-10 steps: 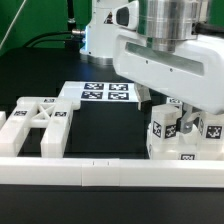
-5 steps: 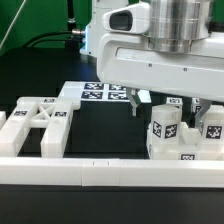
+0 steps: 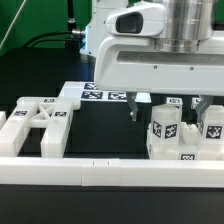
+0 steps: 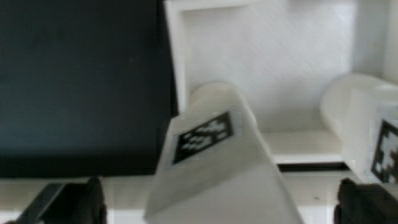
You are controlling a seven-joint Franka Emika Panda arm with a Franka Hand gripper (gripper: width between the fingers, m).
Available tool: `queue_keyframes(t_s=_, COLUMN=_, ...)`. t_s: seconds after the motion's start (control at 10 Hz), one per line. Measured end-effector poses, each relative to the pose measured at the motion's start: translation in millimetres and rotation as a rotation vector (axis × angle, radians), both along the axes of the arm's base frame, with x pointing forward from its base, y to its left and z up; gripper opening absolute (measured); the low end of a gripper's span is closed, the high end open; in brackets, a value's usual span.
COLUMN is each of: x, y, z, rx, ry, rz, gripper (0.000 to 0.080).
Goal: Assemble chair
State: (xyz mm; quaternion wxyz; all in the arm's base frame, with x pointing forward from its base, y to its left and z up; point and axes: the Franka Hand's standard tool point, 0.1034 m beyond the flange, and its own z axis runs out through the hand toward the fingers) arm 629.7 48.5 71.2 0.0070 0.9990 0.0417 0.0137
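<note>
Standing upright beneath the wide-spread gripper [image 3: 165, 108], 1 tagged chair piece [image 3: 166, 128].

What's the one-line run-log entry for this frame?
stage: pre-grasp | gripper: open, holding nothing | under jaws: upright tagged chair part | chair frame piece: untouched, exterior view's left

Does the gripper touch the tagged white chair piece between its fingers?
Apart. Wrist view shows gaps between the chair piece and both fingers of the gripper.
</note>
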Motion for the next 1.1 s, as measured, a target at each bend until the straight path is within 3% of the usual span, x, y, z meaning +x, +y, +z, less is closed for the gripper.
queue_keyframes(t_s=0.4, x=0.7, y=0.1, z=1.1, rx=-0.017, ry=0.002, rz=0.217, gripper=0.0648)
queue_keyframes(t_s=0.5, x=0.5, y=1.5, z=0.8, rx=-0.016, ry=0.002, rz=0.217, gripper=0.0542)
queue_keyframes(t_s=0.6, x=0.5, y=1.0, z=0.7, rx=-0.016, ry=0.002, rz=0.210, gripper=0.0542)
queue_keyframes(t_s=0.7, x=0.5, y=0.9, z=0.6, rx=-0.015, ry=0.002, rz=0.187, gripper=0.0360)
queue_keyframes(t_s=0.8, x=0.7, y=0.8, z=1.0, rx=-0.015, ry=0.002, rz=0.187, gripper=0.0286)
queue_keyframes(t_s=1.1, x=0.8, y=0.7, z=1.1, rx=-0.005, ry=-0.003, rz=-0.032, gripper=0.0286)
